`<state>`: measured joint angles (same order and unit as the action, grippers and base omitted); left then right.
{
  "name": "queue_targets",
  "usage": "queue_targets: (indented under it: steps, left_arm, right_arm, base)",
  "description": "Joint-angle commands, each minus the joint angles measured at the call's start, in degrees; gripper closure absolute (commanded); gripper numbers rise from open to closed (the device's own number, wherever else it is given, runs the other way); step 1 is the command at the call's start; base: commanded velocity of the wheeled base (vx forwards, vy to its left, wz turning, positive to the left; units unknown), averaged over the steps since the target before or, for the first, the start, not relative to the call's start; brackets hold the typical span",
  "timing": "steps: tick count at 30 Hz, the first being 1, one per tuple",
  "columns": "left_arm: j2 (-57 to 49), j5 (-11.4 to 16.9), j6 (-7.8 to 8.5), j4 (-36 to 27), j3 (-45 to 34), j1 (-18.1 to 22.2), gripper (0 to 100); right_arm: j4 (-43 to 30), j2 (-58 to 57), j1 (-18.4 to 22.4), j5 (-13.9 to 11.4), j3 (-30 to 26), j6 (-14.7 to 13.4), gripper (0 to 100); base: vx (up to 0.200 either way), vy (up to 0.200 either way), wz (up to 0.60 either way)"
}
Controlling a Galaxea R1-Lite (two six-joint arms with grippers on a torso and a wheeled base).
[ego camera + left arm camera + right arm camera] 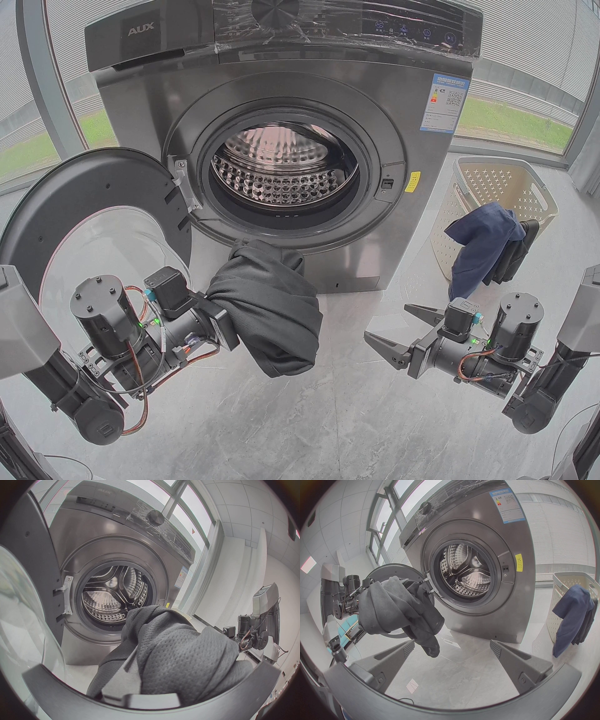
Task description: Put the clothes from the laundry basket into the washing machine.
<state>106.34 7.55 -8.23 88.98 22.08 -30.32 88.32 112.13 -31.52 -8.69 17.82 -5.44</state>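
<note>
Clothes [269, 312] hang bunched and grey in your left gripper [215, 322], just in front of the open washing machine [284, 169], ready to go in. Your right gripper [387, 322] is wide and empty, near the blue cloth [481, 247] on the laundry basket [500, 181].

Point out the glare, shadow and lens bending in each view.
Head view: daylight glints off the drum, and the window frame bows. Left wrist view: the dark garment masks the lower part; corners go black. Right wrist view: the washing machine bulges, windows glare white.
</note>
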Motion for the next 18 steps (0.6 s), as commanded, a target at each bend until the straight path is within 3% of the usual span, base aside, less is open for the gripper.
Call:
queue_targets:
  steps: [1, 18]
  left_arm:
    - [0.36, 0.01, -0.03, 0.32, -0.02, -0.09, 100]
    - [1.50, 0.01, 1.02, 0.32, -0.10, -0.27, 100]
  right_arm:
    - [0.01, 0.11, -0.03, -0.01, 0.02, -0.01, 0]
    - [0.01, -0.07, -0.56, -0.01, -0.24, -0.01, 0]
  base:
    - [0.200, 0.000, 0.00]
    - [0.200, 0.000, 0.00]
